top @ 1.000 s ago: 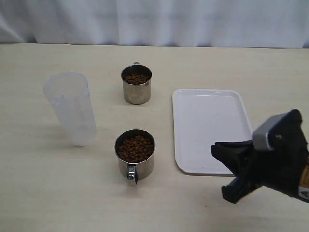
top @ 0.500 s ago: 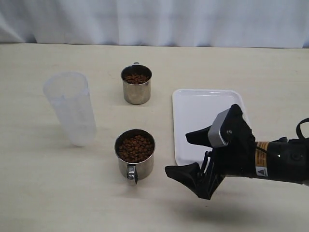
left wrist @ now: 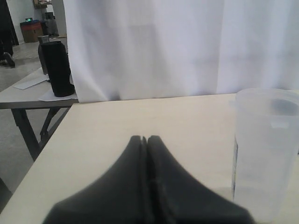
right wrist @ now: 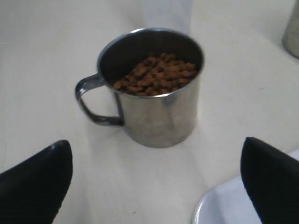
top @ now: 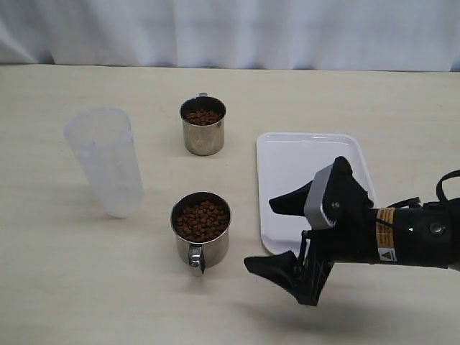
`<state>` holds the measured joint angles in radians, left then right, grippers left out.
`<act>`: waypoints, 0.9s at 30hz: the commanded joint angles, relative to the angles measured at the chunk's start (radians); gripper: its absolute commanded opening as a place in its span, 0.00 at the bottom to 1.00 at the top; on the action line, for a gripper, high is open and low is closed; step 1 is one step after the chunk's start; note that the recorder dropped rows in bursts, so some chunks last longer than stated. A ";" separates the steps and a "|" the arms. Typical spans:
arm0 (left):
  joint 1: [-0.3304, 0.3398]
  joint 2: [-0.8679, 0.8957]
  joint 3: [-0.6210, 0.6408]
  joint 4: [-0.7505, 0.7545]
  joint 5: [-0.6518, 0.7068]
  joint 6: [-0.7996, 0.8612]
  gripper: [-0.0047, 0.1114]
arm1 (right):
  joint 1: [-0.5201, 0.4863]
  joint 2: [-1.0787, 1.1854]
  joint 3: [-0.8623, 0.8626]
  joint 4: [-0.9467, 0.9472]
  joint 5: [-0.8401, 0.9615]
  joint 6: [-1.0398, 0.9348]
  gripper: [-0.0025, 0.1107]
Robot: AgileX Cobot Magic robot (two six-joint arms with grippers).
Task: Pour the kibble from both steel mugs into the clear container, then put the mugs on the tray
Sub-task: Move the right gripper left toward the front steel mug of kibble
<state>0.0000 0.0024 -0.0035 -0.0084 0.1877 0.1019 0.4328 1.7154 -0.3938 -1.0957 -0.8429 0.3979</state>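
Two steel mugs hold brown kibble (top: 203, 219): the near mug (top: 201, 233), its handle toward the front edge, and the far mug (top: 203, 126). The clear container (top: 106, 159) stands upright at the left and looks empty. The white tray (top: 313, 180) lies at the right, bare. My right gripper (top: 260, 233) hangs open just right of the near mug, apart from it. In the right wrist view the mug (right wrist: 154, 107) and its kibble (right wrist: 156, 74) sit ahead of the open right gripper (right wrist: 155, 144). My left gripper (left wrist: 145, 139) is shut and empty, beside the clear container (left wrist: 266, 149).
A white curtain (top: 230, 29) closes off the back of the table. The right arm's body (top: 402, 237) lies over the tray's near right corner. Off the table's left edge stands a side table (left wrist: 28, 91) with a black object on it.
My right arm has swung in from the right edge toward the near mug, and its jaws now stand spread wide. The mugs, container and tray have not moved.
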 commanded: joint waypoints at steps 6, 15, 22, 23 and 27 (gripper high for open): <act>-0.001 -0.002 0.003 -0.003 -0.008 -0.001 0.04 | 0.013 0.063 -0.109 -0.064 0.023 -0.012 0.97; -0.001 -0.002 0.003 -0.003 -0.008 -0.001 0.04 | 0.013 0.194 -0.253 -0.132 -0.051 -0.053 0.97; -0.001 -0.002 0.003 -0.003 -0.006 -0.001 0.04 | 0.013 0.214 -0.268 -0.172 -0.109 -0.046 0.97; -0.001 -0.002 0.003 -0.003 -0.003 -0.001 0.04 | 0.013 0.214 -0.268 -0.172 -0.109 -0.044 0.97; -0.001 -0.002 0.003 -0.003 -0.001 -0.001 0.04 | 0.013 0.220 -0.287 -0.176 -0.102 -0.015 0.97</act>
<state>0.0000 0.0024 -0.0035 -0.0084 0.1877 0.1019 0.4426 1.9295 -0.6621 -1.2646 -0.9369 0.3614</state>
